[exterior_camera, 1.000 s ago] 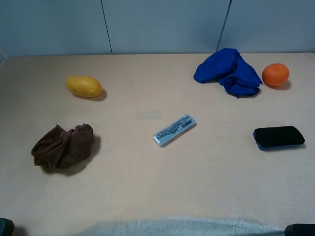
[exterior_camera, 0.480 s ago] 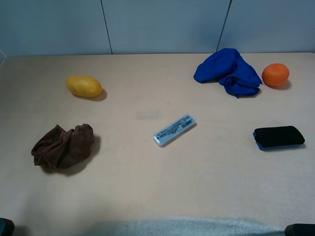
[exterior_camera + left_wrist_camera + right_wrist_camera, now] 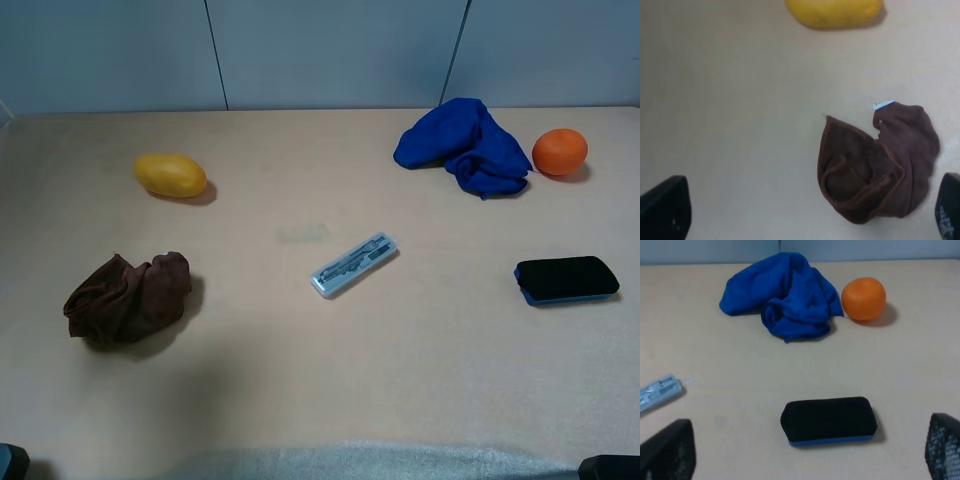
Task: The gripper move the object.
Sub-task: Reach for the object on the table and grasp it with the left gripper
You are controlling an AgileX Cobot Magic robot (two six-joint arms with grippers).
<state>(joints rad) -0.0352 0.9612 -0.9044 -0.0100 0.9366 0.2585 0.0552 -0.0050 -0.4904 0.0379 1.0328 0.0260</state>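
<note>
The left gripper hung above the near-left part of the table, its jaws spread wide and empty. A crumpled brown cloth lay on the table beneath it, nearer one jaw, with a yellow fruit farther back. The right gripper also had its jaws apart, holding nothing, facing a black eraser. Beyond that sat a blue cloth and, just beside it, an orange. A clear case lay mid-table.

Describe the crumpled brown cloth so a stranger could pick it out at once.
On the left half of the beige table, nearer the camera than the smooth yellow fruit, lies the crumpled brown cloth. It is the only brown heap; the other crumpled cloth is blue, far right.
</note>
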